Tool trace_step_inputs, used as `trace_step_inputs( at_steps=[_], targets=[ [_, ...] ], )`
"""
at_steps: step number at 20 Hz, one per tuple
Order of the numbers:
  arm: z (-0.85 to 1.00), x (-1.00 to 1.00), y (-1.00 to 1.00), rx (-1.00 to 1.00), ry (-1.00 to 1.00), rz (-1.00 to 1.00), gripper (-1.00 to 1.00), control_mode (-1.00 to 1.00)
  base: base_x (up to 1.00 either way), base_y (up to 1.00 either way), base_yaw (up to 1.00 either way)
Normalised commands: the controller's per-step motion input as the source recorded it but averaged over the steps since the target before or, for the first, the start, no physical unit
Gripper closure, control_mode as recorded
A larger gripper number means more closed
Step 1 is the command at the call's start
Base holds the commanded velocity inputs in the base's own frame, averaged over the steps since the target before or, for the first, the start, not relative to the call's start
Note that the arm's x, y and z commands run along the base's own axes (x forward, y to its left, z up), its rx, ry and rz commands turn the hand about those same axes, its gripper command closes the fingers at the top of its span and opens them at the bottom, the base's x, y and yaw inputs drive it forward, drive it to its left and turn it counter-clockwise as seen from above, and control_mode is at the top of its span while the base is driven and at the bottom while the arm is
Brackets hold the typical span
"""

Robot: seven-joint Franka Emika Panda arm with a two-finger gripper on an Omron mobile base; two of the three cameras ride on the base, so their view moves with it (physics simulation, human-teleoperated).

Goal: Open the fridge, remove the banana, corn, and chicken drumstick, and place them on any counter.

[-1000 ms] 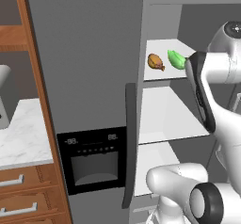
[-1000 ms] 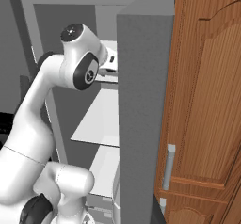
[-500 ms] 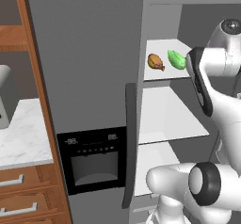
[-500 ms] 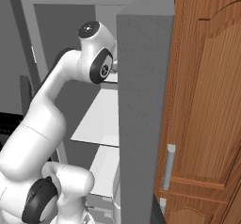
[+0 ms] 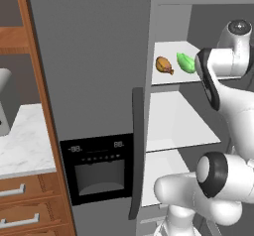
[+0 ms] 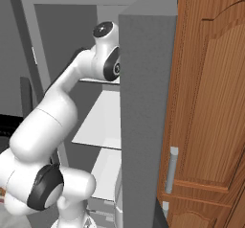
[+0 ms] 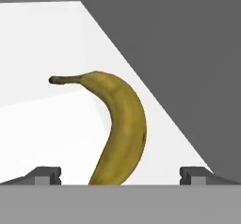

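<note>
left base view: the fridge (image 5: 94,81) stood with its right side open, white shelves bare to see. on the upper shelf the chicken drumstick (image 5: 164,65) lay just beside the corn (image 5: 186,62), which sat at its 3 o'clock. the counter (image 5: 22,143) showed at 8 o'clock.

right base view: the arm reached in behind the grey fridge door (image 6: 146,121).

hand view: the banana (image 7: 116,127) lay on a white shelf, stem toward 10 o'clock, its lower end between the gripper (image 7: 121,175) tips, which stood wide apart, holding nothing.
</note>
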Motion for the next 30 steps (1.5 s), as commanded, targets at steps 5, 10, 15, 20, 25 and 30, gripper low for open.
trace_step_inputs(
  at_steps=[5,10,15,20,25,30],
  targets=[
    [-0.18,0.38,-0.13,0.0,0.0,-0.03,-1.0,-1.0,0.0,0.0,0.0],
    [-0.22,0.26,-0.13,0.0,0.0,-0.03,-1.0,-1.0,0.0,0.0,0.0],
    [-0.26,0.23,-0.12,0.0,0.0,-0.03,-1.0,-1.0,0.0,0.0,0.0],
    [-0.31,0.07,-0.01,0.02,0.0,-0.01,-1.0,-1.0,0.0,0.0,0.0],
    [-0.47,0.0,-0.08,0.06,0.05,0.0,1.0,-1.0,0.0,0.0,0.0],
    [-0.5,0.0,-0.02,0.06,0.09,0.0,1.0,-1.0,0.0,0.0,0.0]
  ],
)
